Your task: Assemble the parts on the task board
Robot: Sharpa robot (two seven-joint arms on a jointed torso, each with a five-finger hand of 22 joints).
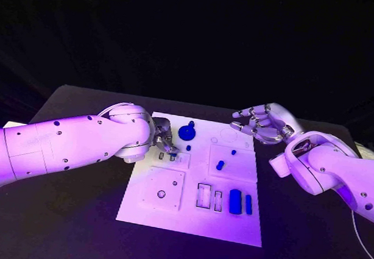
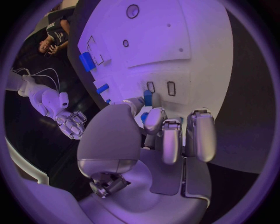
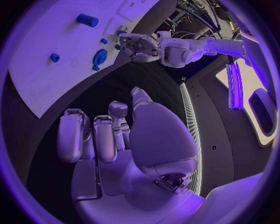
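The white task board [image 1: 232, 225] lies mid-table. My left hand [image 1: 162, 141] hovers over its left upper part and pinches a small blue part [image 2: 147, 98] between thumb and a finger, just above two narrow slots [image 2: 160, 87]. My right hand [image 1: 259, 123] hangs over the table at the board's far right corner, fingers loosely bent and holding nothing. A blue knob-shaped part [image 1: 187, 131] stands near the board's far edge. A short blue peg [image 1: 220, 165] sits mid-board. A wide blue block [image 1: 234, 201] and a thin blue bar [image 1: 248, 203] lie at the near right.
Two empty rectangular recesses [image 1: 209, 197] sit left of the wide block. A square panel with a round hole [image 1: 161, 194] fills the board's near left. Black table [image 1: 65, 217] surrounds the board.
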